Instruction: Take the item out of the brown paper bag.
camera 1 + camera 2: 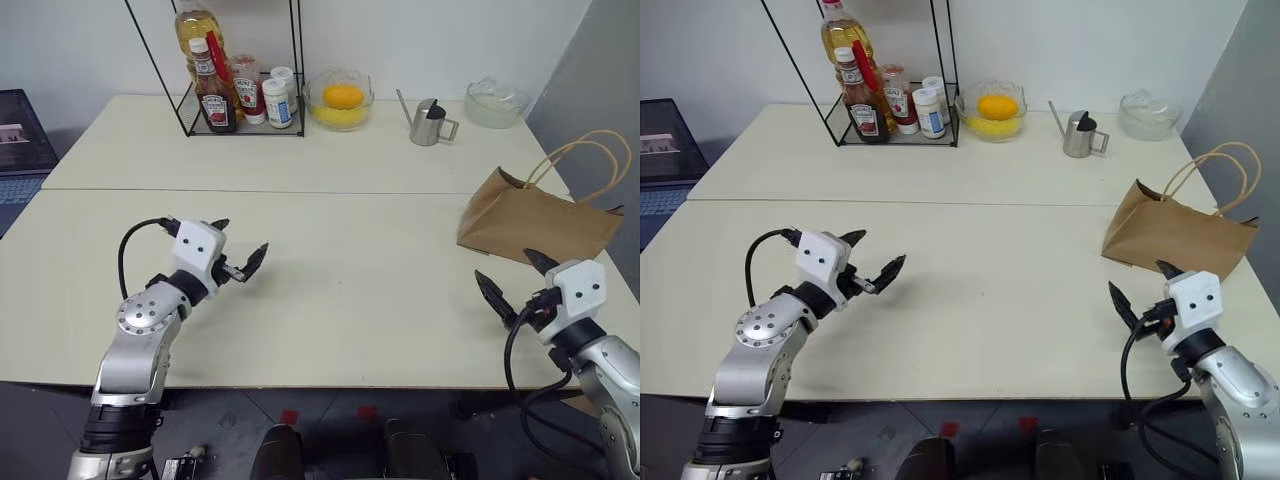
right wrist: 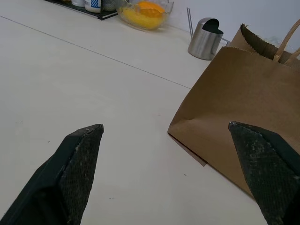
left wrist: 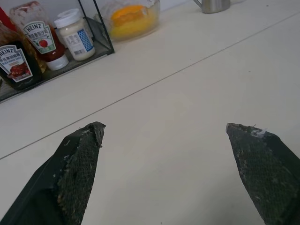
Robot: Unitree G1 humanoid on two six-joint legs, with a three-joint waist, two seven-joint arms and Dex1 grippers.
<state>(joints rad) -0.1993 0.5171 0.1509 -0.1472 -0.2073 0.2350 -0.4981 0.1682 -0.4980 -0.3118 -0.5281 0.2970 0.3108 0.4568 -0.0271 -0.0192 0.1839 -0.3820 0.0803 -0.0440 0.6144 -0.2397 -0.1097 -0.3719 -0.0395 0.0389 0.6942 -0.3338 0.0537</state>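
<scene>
Lower left of the head view: the left gripper (image 1: 238, 255) is hovering over bare table (image 1: 350, 300), its fingers spread wide with nothing between them, pointing toward frame centre. It is standing well apart from anything the task concerns.

Upper left to upper centre, along the far edge: a wire rack (image 1: 240, 110) with sauce bottles, a glass bowl (image 1: 340, 98) holding something yellow-orange, and a small metal pitcher (image 1: 430, 122). None of these is sitting near either gripper.

Right side, mid-height: the brown paper bag (image 1: 535, 222) is lying on the table, wider than tall, its long axis running left to right and tilting slightly down toward the right edge of the frame. Its two loop handles (image 1: 590, 160) are arching up and to the right, so the mouth appears to be facing the upper right, away from the robot. The item is not visible; judged to be inside the bag.

Lower right: the right gripper (image 1: 515, 278) is hanging just below the bag's near edge, fingers wide apart and holding nothing. In the right wrist view the bag's near corner (image 2: 234, 122) is lying just ahead, between the two fingers and closer to one of them.

Judgement: the right arm is far nearer. The bag lies up-frame from it, with the opening on the far side.
</scene>
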